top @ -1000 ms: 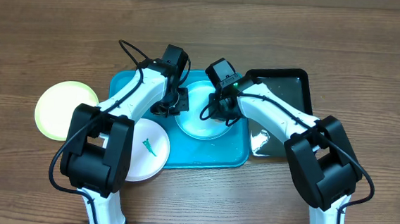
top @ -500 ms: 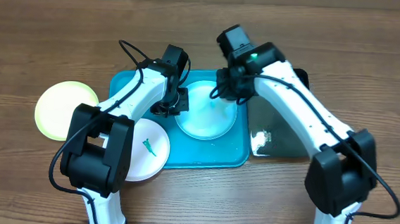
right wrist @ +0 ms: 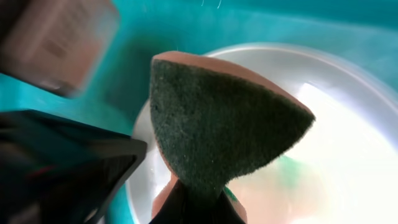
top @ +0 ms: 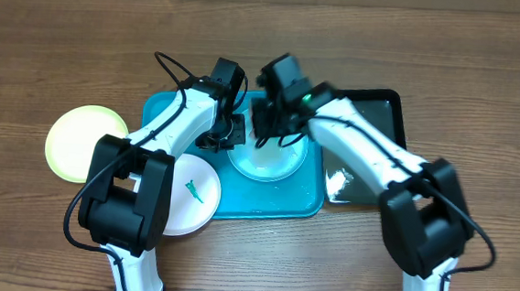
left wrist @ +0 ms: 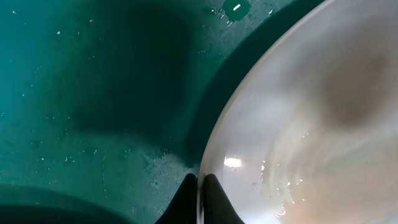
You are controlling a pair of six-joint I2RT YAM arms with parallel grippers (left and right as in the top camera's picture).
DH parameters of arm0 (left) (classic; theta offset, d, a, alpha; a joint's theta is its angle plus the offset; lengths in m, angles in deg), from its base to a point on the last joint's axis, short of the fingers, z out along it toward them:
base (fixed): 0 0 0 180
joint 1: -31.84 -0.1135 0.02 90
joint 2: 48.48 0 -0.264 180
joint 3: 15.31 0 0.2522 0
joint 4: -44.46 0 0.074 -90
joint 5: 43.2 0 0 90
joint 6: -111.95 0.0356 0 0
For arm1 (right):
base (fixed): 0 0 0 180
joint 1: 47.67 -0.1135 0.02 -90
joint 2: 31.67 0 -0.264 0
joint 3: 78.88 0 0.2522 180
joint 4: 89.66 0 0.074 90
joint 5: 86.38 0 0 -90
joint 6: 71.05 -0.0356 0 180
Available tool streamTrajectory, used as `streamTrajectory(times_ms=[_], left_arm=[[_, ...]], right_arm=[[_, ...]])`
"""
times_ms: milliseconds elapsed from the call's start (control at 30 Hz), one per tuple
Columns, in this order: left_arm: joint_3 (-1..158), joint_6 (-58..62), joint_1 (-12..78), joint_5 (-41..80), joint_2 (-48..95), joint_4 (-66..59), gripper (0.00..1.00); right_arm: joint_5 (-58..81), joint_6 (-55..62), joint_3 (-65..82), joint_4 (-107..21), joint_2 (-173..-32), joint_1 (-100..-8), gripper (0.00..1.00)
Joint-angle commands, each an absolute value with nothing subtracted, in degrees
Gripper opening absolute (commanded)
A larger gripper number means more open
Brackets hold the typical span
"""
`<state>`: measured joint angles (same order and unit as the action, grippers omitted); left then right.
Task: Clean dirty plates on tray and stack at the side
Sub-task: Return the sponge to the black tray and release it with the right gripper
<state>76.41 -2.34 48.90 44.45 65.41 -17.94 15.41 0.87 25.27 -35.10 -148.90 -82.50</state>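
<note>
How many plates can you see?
3. The blue plate is on the tray, the white plate at its front-left corner, the yellow-green plate on the table, left. None seem hidden.

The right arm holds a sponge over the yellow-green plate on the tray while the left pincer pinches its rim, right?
Not the yellow-green plate: the overhead view shows it off the tray, on the table. The one under the sponge, its rim pinched by the left pincer, is the pale blue plate.
</note>
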Motion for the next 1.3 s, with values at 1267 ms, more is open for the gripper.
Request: streamTrajectory(times_ms=[1267], left_arm=[[75.34, -2.91, 48.81, 46.6, 64.34, -18.68, 0.04]], right_arm=[[-1.17, 1.41, 18.28, -30.97, -130.23, -77.18, 0.04]])
